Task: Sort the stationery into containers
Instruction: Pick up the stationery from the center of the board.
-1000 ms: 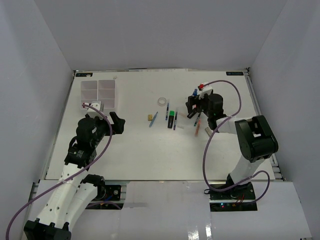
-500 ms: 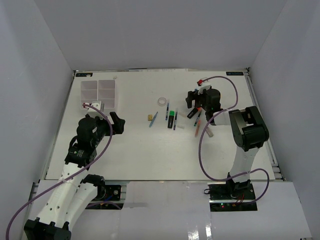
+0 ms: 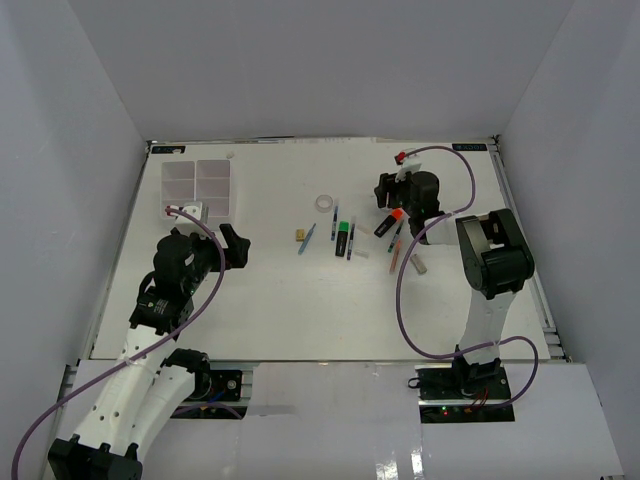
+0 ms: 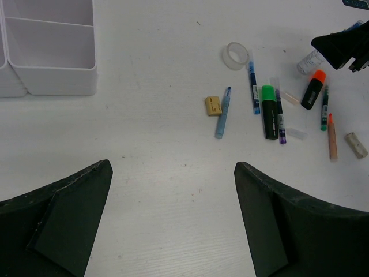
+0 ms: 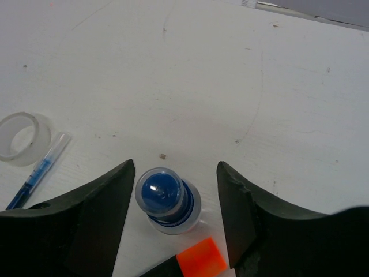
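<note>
**Right arm.** The right gripper (image 5: 176, 173) is lowered over the glue bottle (image 5: 166, 199), which stands upright on the table (image 3: 280, 300) at about 1 o'clock of the table centre. Its fingers (image 5: 86, 231) straddle the bottle. In the right wrist view the left finger is at, or just short of, the bottle's collar, and contact cannot be confirmed. A clear gap separates the right finger from the bottle. The jaws are therefore released, not clamped, and the bottle is not lifted.

**Left arm.** The left gripper (image 4: 173, 219) hangs over bare table at 6 o'clock of the organiser tray (image 3: 200, 190). Its jaws are spread wide with nothing between them.

**Containers.** The tray sits at 10 o'clock on the table, near the far-left corner and well apart from the stationery.

**Stationery.** All of it lies on the table.
- The orange highlighter (image 3: 390, 222) lies just at 6 o'clock of the glue bottle, with its cap end nearest the bottle.
- The tape ring (image 3: 323, 202) lies flat at 9 o'clock of the bottle.
- The green highlighter (image 3: 342, 238) lies at 5 o'clock of the tape ring, flanked by slim pens.
- The brass clip (image 3: 299, 234) lies at 9 o'clock of the green highlighter, just beside a blue pen (image 3: 307, 239).
</note>
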Controlling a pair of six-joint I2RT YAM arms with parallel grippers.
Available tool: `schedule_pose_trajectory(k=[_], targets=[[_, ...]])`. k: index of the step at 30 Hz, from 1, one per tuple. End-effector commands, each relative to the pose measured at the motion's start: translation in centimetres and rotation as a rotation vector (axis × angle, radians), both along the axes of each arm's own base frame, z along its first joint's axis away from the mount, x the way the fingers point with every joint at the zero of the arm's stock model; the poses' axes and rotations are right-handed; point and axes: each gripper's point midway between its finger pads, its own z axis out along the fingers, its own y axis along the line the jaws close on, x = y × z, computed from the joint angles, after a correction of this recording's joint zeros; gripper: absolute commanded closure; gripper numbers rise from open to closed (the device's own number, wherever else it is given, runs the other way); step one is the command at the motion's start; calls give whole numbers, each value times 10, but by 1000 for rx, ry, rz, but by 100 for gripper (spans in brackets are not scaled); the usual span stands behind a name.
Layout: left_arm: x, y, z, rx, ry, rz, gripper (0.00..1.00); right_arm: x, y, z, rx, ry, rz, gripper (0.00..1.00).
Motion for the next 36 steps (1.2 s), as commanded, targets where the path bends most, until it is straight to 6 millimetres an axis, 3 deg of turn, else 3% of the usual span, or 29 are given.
schedule_pose_trajectory(k=[1,6,10,12,16,20,23,28,33,36], targets=[[-1,3,-3,9,3,10,2,14,-4,14,14,-40,-37,40],[-1,3,-2,8,0,10,2,14,-5,12,13,-29,-47,47],[-2,3,-2,9,-2,8,2,12,-5,12,5,-33,-37,69],[-2,3,-2,8,0,9,2,8,-3,15,3,-42,-20,74],[-2,3,-2,6,-1,9,2,-3,5,33,-28,-88,49,92],[-2,1,-1,3,-5,0,2,-25,29,63,-43,-150,193,92],[-3,-1,1,0,-9,-12,2,-55,60,92,-53,-214,359,92],[-8,-13,6,-13,-36,-93,2,-122,121,103,-30,-224,675,92],[-23,-41,33,-42,-149,-291,2,-193,165,117,12,-221,979,92],[-29,-51,50,-59,-200,-363,2,-224,179,123,17,-215,1108,92]])
